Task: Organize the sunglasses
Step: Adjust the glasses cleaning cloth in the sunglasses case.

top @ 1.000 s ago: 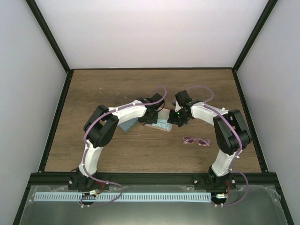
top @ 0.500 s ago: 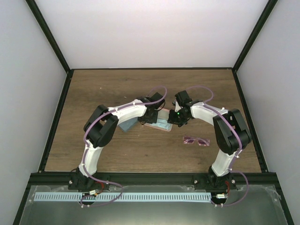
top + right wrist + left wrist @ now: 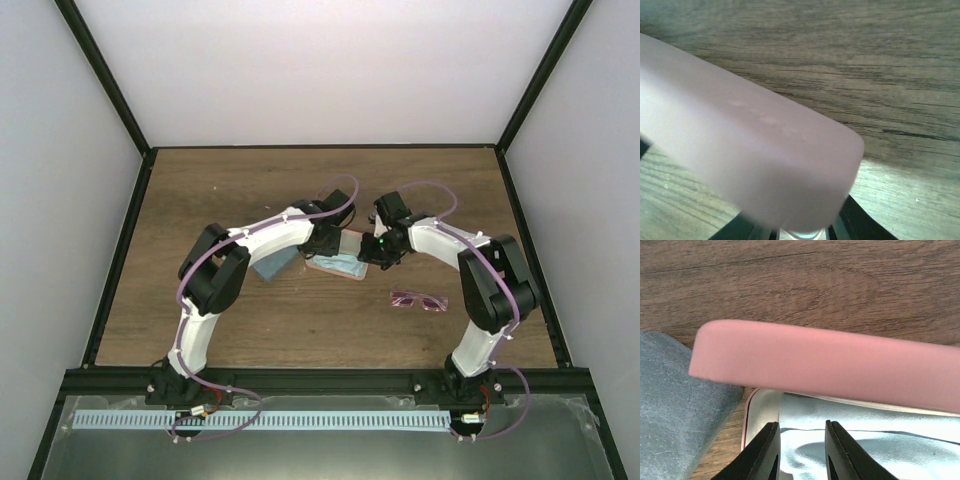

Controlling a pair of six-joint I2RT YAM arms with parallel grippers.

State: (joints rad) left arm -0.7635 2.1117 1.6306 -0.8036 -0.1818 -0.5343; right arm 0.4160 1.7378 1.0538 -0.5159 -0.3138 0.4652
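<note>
The pinkish-purple sunglasses (image 3: 419,300) lie on the table to the right of centre, apart from both grippers. An open pink case (image 3: 340,268) lies at the centre with a pale blue cloth (image 3: 865,440) inside it. My left gripper (image 3: 322,246) is over the case's left end, and in the left wrist view (image 3: 801,452) its jaws are apart above the cloth, under the raised pink lid (image 3: 830,370). My right gripper (image 3: 376,252) is at the case's right end, and its fingers (image 3: 855,227) close round the lid's edge (image 3: 755,160).
A blue-grey case (image 3: 272,264) lies just left of the pink one and touches it; it also shows in the left wrist view (image 3: 675,405). Dark rails edge the wooden table (image 3: 250,190) at the left, right and back.
My left gripper has edged slightly up and back over the pink case. The right gripper and the purple glasses have not visibly moved.
</note>
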